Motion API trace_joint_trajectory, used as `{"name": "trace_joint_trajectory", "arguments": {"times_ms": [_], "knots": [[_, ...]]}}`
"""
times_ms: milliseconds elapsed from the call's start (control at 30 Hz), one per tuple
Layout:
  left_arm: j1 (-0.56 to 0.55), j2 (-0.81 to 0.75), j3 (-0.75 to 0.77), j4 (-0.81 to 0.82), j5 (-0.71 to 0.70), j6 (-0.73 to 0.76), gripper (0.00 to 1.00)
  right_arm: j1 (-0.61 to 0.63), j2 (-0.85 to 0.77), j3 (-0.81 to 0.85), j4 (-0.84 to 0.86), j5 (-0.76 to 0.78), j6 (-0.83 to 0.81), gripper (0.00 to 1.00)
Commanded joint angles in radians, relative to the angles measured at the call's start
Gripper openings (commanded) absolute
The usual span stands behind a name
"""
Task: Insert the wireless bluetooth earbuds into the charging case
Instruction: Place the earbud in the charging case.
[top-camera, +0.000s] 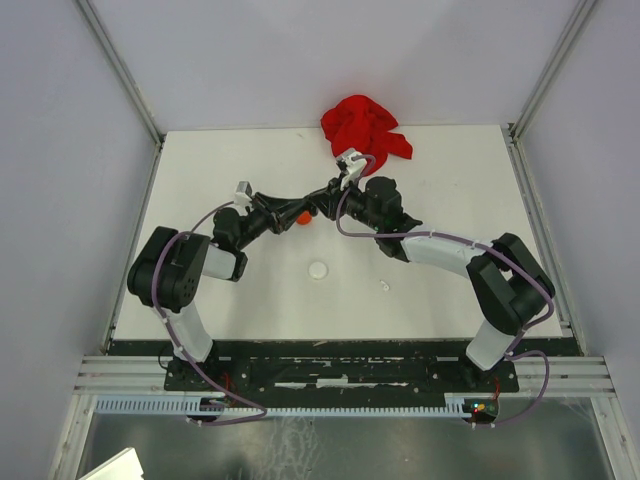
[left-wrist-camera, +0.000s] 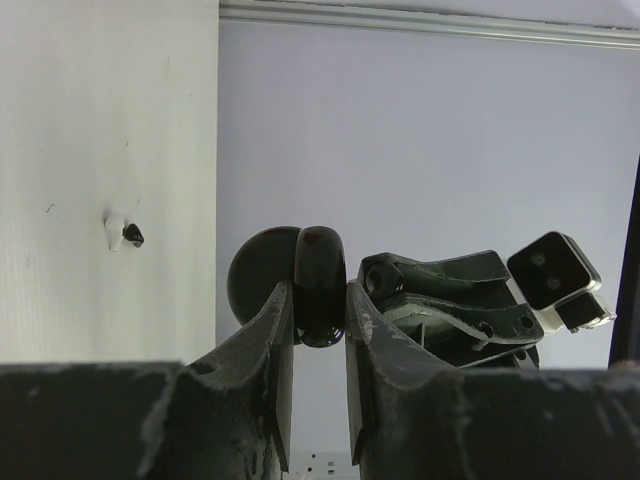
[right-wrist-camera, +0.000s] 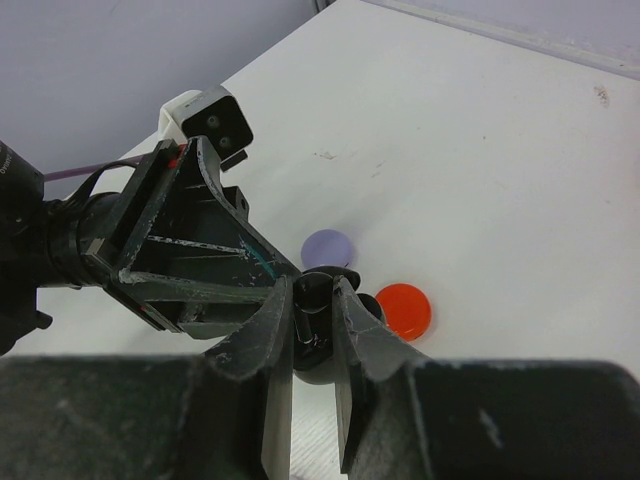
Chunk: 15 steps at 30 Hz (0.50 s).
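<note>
The black charging case (left-wrist-camera: 320, 262) sat edge-on between the fingers of my left gripper (left-wrist-camera: 320, 293), pinched firmly across its glossy rim, off the table (top-camera: 450, 200). A duller round shape showed just behind it on the left; I could not tell whether that was its lid.

My right gripper (right-wrist-camera: 313, 292) came nose to nose with the left one, its jaws narrow and closed on a small black piece (right-wrist-camera: 316, 318) held right up against the case. I could not tell from either wrist view whether that piece was an earbud or part of the case itself.

One white earbud (left-wrist-camera: 118, 232) with a dark tip lay on the table, well off to the left of the left jaws in that wrist view and touching nothing.

Past the right jaws lay two round discs. The red-orange disc (right-wrist-camera: 403, 308) was just beside the right fingertip, and the lilac disc (right-wrist-camera: 329, 246) was a little farther out, above the meeting fingertips. The two were apart.

From the top camera, a white disc (top-camera: 318, 270) lay on the near side of the joined jaws, well clear of them. A crumpled red cloth (top-camera: 365, 128) lay at the far edge of the table, beyond the right gripper.
</note>
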Motion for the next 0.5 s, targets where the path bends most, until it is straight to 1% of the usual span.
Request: {"name": "trace_joint_trajectory", "arguments": {"times_ms": [0, 467], "knots": [[-0.005, -0.039, 0.010, 0.077, 0.004, -0.052, 0.03, -0.010, 0.007, 0.000, 0.062, -0.007, 0.006, 0.09], [-0.004, -0.048, 0.007, 0.083, 0.013, -0.052, 0.03, -0.023, 0.021, -0.007, 0.075, -0.020, 0.017, 0.09]]}}
